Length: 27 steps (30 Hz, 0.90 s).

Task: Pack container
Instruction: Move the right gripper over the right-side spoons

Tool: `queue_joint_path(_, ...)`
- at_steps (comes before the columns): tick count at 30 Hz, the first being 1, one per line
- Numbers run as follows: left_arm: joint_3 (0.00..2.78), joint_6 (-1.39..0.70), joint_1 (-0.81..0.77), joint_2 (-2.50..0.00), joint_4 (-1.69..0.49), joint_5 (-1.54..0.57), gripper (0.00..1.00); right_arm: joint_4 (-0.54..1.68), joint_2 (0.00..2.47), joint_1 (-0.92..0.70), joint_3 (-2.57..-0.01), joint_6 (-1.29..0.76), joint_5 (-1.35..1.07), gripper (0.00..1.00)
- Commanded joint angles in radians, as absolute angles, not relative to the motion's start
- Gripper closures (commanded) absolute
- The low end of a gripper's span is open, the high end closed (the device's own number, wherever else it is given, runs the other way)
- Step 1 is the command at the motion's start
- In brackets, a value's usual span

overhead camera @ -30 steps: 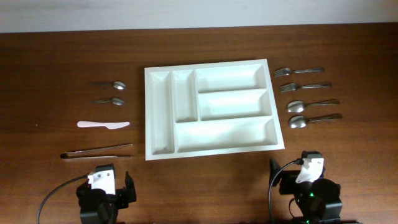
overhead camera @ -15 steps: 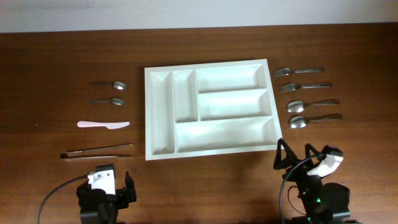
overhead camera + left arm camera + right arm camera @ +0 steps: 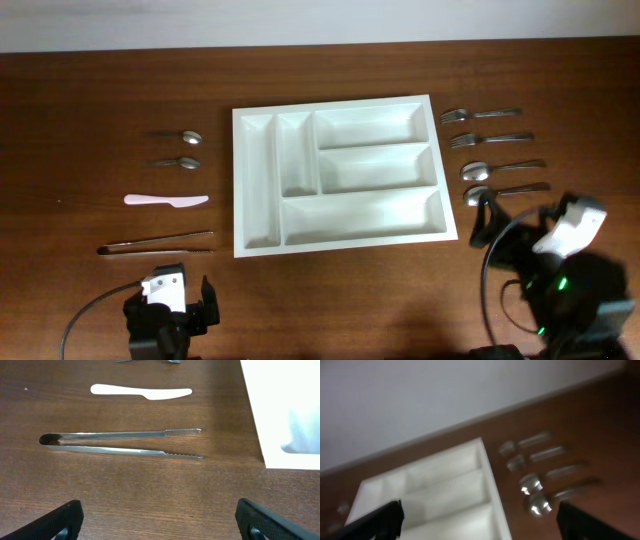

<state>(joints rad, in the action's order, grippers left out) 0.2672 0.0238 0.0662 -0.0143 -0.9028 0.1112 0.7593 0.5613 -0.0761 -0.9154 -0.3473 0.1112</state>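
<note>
The right arm (image 3: 570, 275) has swung up and to the right since a moment ago. Its right pincer (image 3: 512, 222) now hangs near the two big spoons (image 3: 478, 170), with its jaws wide apart and nothing in them. The left pincer (image 3: 159, 522) has not moved. It waits at the near edge of the tabletop (image 3: 80, 80), just in front of the tongs (image 3: 120, 442), and its jaws are wide apart and empty too. The container (image 3: 236, 180) lies flat in the middle of the tabletop, and all five of its boxes are empty. It looks like stiff, smooth plastic, so I think it is light and may slide on the wood if bumped. It is much too wide to grab across. The thin rim, or a wall between two boxes, looks like the best place to pinch it.
</note>
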Motion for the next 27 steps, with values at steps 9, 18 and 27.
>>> queue_joint_path(9, 0.262, 0.043, 0.071, -0.006, -0.905, 0.104, 0.01, 1.290, 1.107, -0.071, -1.528, -0.199, 0.261, 0.01)
queue_joint_path(18, 0.262, 0.043, 0.071, -0.006, -0.905, 0.104, 0.01, 1.298, 1.286, 0.056, -1.528, -0.319, 0.218, 0.01)
queue_joint_path(27, 0.262, 0.043, 0.071, -0.006, -0.905, 0.104, 0.01, 1.266, 1.299, 0.215, -1.528, -0.469, 0.202, 0.01)
